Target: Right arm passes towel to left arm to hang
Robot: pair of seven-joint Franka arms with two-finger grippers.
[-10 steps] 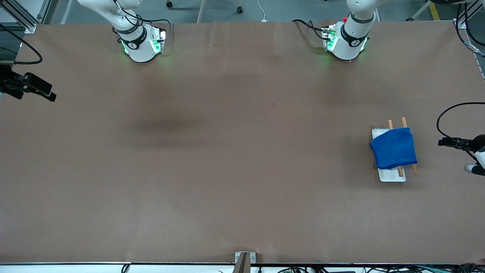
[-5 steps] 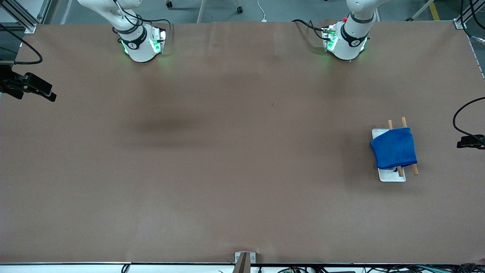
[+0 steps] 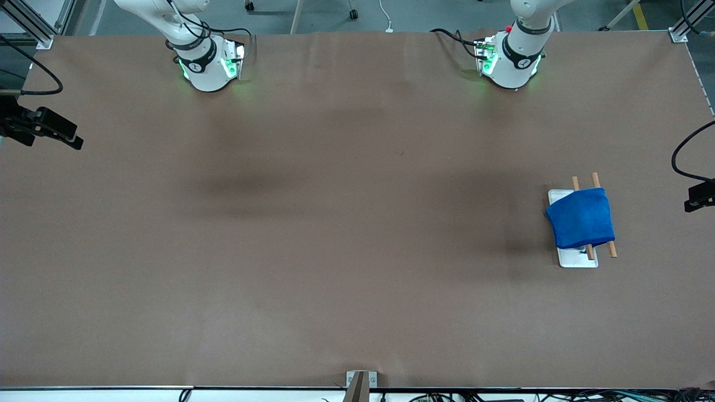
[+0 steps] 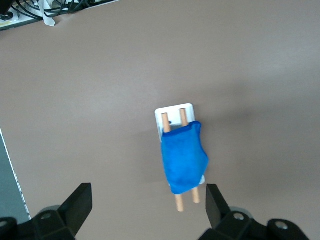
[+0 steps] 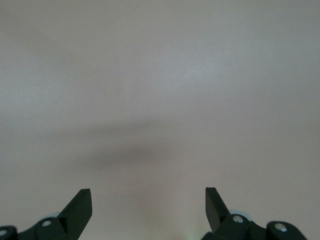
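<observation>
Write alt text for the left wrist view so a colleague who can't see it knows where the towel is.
The blue towel is draped over two wooden rods on a white tray on the brown table, seen from high above. The left gripper is open, its black fingers holding nothing.

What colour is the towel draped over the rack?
Royal blue; the towel shows best in the left wrist view.

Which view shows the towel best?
The left wrist view: the towel sits mid-picture, draped over two wooden rods on a white tray. The front view shows it smaller, toward the left arm's end of the table. The right wrist view shows only bare table.
</observation>
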